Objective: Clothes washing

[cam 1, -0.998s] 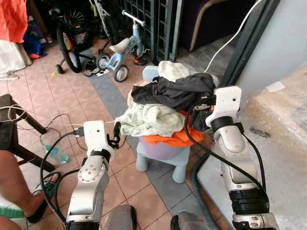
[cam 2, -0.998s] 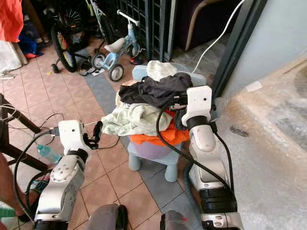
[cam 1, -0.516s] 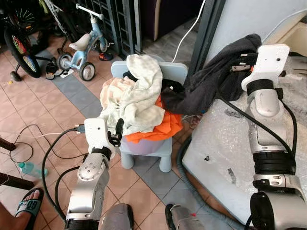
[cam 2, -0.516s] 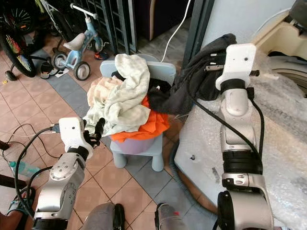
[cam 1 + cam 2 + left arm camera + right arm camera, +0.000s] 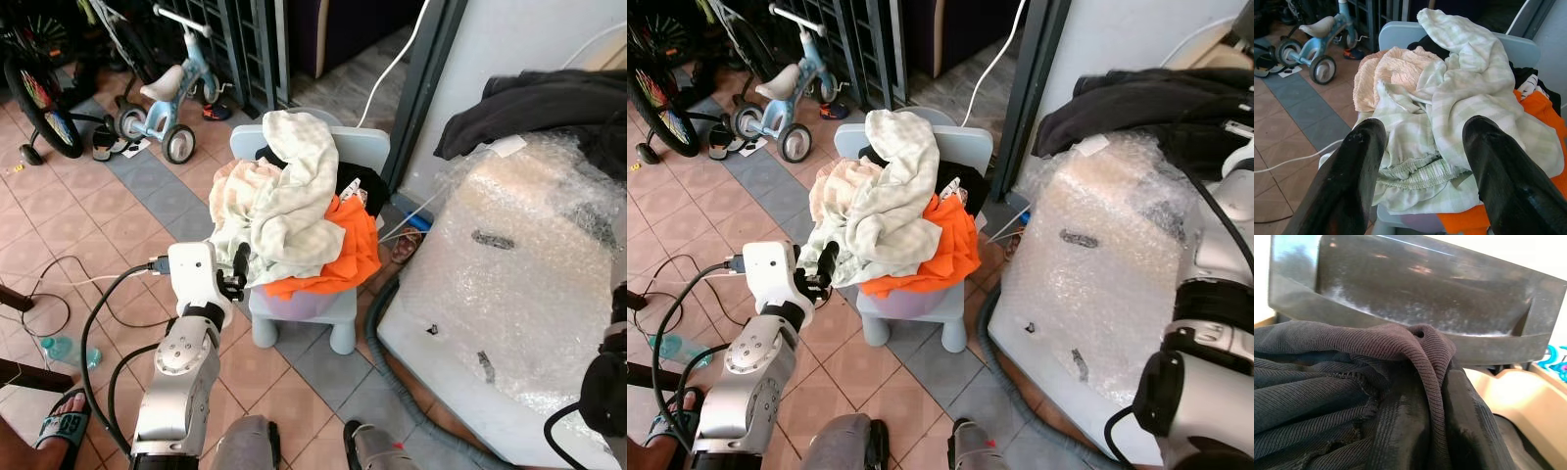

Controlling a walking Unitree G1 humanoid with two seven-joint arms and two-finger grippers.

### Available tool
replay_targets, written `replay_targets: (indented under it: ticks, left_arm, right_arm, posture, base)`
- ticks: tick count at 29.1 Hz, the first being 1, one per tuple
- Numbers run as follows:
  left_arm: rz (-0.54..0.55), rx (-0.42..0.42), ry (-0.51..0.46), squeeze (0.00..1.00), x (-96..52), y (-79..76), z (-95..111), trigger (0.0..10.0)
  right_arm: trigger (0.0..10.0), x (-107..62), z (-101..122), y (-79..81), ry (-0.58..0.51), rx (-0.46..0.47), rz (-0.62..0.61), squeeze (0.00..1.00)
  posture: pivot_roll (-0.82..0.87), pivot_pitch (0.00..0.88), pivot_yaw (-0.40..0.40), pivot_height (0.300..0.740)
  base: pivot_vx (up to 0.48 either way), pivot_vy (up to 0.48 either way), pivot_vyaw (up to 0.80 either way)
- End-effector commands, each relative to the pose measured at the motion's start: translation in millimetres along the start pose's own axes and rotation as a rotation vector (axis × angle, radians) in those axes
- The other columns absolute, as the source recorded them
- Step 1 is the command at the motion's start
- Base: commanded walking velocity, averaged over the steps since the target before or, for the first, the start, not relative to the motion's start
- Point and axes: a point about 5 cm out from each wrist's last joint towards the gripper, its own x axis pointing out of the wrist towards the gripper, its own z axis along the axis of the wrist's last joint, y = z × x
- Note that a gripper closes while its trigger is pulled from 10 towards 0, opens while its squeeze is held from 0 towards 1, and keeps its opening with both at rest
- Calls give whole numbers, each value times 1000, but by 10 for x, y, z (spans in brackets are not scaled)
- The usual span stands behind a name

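Note:
A heap of clothes [image 5: 294,211] sits in a lavender basin on a small pale-blue chair [image 5: 304,313]: a pale green checked cloth [image 5: 1469,93], a peach piece and an orange garment [image 5: 333,255]. My left gripper [image 5: 1425,127] hangs open just short of the heap's near side, nothing between its fingers. A black garment [image 5: 534,108] lies draped over the top of the bubble-wrapped washing machine [image 5: 509,284]. My right gripper [image 5: 1432,396] is shut on a fold of that black garment [image 5: 1327,382], below a dark glossy lid [image 5: 1415,289].
A blue tricycle [image 5: 171,93] and a bicycle wheel [image 5: 39,103] stand at the back left. Cables [image 5: 59,284] and a bottle [image 5: 59,348] lie on the tiles. A grey hose [image 5: 392,392] curls beside the machine. A person's sandalled foot [image 5: 54,436] is at the lower left.
My right gripper has carried the black garment off the heap, up and to the right, onto the washing machine's top. The left arm has kept its place by the chair.

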Motion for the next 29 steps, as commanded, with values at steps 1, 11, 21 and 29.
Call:
replay_targets:
  ticks: [1,11,21,29]
  left_arm:
    - [-8,-3,-6,0,-20,2,9,10000]
    - [9,5,9,0,-8,10,-7,10000]
    - [10,12,14,0,24,15,-14,10000]
    - [35,11,10,0,43,33,-1,10000]
  right_arm:
    - [10000,95,38,-140,2,-5,-67,0]
    - [10000,213,-82,-446,64,-142,-203,0]
    - [10000,280,69,-329,-5,-24,-4,1000]
    - [10000,-330,335,650,-297,87,552,1000]
  posture:
    - [13,143,39,740]
    - [15,143,40,740]
    - [3,136,45,740]
    - [10,130,45,740]
  base:
    - [0,0,-800]
    - [0,0,-800]
    - [0,0,-320]
    - [0,0,0]
